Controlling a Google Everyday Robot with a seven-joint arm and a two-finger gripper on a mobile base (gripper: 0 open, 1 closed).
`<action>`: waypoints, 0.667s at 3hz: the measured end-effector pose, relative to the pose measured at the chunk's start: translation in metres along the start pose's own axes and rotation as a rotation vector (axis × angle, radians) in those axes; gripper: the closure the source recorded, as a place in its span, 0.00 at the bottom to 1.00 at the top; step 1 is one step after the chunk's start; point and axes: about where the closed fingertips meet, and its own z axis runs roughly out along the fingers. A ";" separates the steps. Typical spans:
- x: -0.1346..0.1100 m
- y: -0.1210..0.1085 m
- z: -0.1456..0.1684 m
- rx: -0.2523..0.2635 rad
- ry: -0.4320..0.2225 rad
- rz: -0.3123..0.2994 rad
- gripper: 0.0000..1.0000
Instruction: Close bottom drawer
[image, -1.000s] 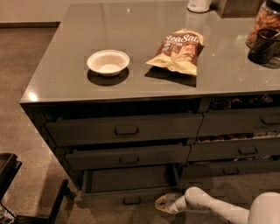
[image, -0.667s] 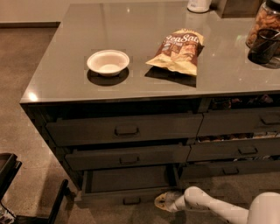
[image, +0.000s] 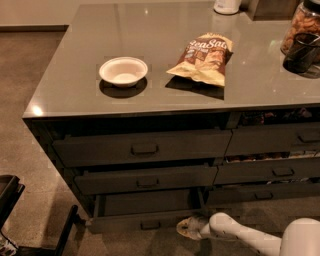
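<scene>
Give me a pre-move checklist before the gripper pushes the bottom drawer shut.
1. Wide dark-grey bottom drawer pulled out past the drawers above: ok, it needs pushing.
2. Gripper low, at the drawer front's right end: ok.
3. Gripper touching the front: cannot tell.
4. Nothing sticking up above the drawer's rim: ok, as far as visible.
5. Black frame on the floor at left, outside the drawer's inward path: ok.

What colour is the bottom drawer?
Dark grey bottom drawer, camera view; pincer low beside its front.

Dim warm overhead light (glare spots on countertop), deep shadow beneath it, pincer dimly lit beside bottom drawer
</scene>
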 end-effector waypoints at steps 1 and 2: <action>0.010 -0.021 0.003 0.043 0.014 0.020 1.00; 0.010 -0.020 0.003 0.043 0.014 0.020 1.00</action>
